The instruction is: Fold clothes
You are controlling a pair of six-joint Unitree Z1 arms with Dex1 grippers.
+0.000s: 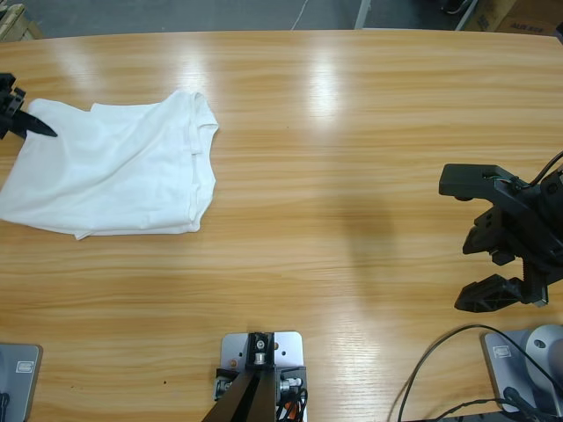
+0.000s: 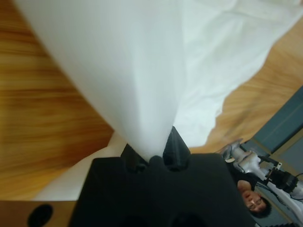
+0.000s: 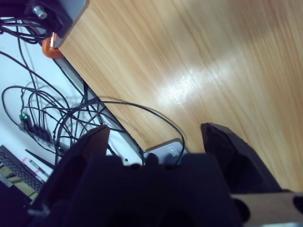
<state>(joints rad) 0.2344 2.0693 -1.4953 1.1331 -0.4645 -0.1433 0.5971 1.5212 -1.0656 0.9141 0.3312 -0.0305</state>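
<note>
Left tool (image 1: 35, 126) pinches shirt (image 1: 114, 167)
Shirt lies crumpled by desk's (image 1: 352, 132) left edge; right tool (image 1: 486, 242) gapes wide near right edge, holding nothing.

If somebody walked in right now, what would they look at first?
Probably the white T-shirt, lying rumpled and partly folded at the left end of the long wooden table. The left end effector pinches the shirt's far left edge, its jaws shut on the cloth. Far off at the right end, the right end effector hangs with its jaws wide open over bare wood, holding nothing.
</note>
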